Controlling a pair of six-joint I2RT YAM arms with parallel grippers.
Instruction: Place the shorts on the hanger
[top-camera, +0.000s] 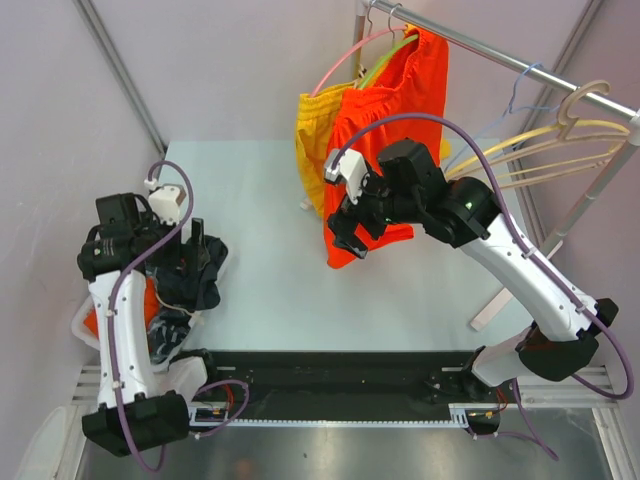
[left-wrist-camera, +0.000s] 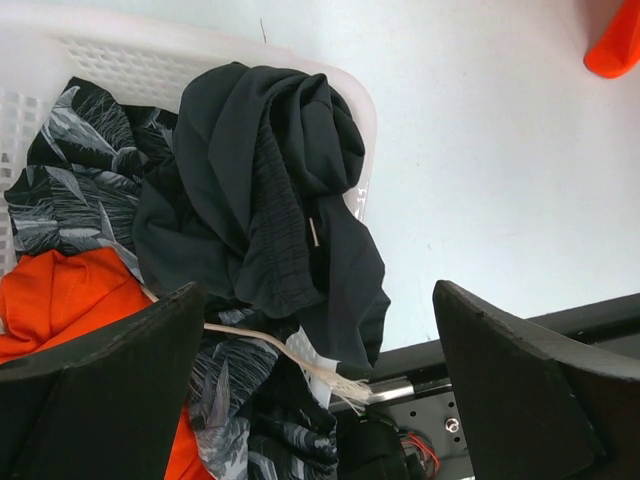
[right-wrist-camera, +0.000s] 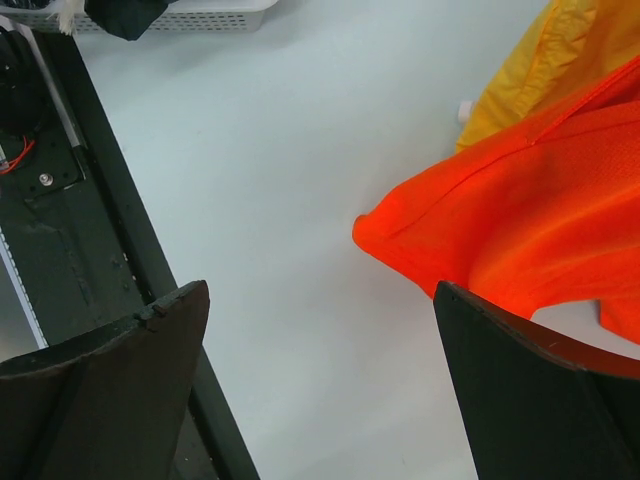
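Observation:
The dark shorts lie crumpled on top of the clothes in a white basket, draped over its rim; they also show in the top view. My left gripper is open and hovers just above them, holding nothing; in the top view it is over the basket. The light-blue wire hanger hangs bare on the rail at the back right. My right gripper is open and empty, beside the lower hem of the hanging orange shorts; it shows in the top view too.
Orange shorts and yellow shorts hang on pink and green hangers from the metal rail. Cream hangers hang to the right of the blue one. The basket also holds patterned grey and orange clothes. A black rail runs along the near edge.

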